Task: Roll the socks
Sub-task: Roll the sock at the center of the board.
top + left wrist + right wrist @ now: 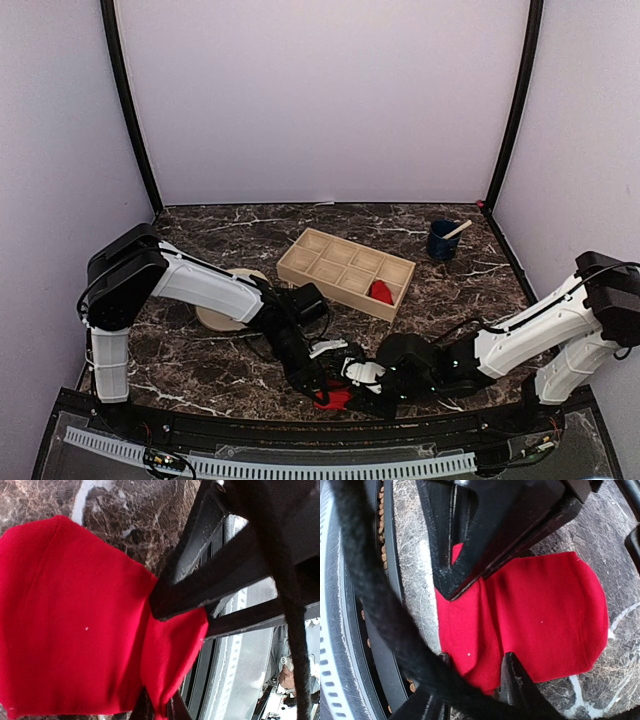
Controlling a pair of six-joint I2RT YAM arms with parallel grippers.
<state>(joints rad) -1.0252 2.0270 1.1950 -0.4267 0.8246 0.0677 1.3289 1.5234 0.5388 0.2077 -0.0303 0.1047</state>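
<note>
A red sock [335,399] lies flat at the table's near edge, between both grippers. In the left wrist view the sock [70,620] fills most of the left half of the frame, and my left gripper [160,707] is shut on a thin fold at its near corner. My right gripper's fingers [175,595] press on it from the upper right. In the right wrist view my right gripper [475,667] is closing on the sock [545,615] with its partly spread fingers. From above, the left gripper [322,388] and right gripper [352,392] nearly touch. Another red sock [381,291] sits in a tray compartment.
A wooden compartment tray [345,265] stands mid-table. A blue cup [441,241] with a stick in it is at the back right. A beige plate [222,318] lies partly under the left arm. The black front rail [300,440] runs just beside the sock. A black cable [380,610] crosses the right wrist view.
</note>
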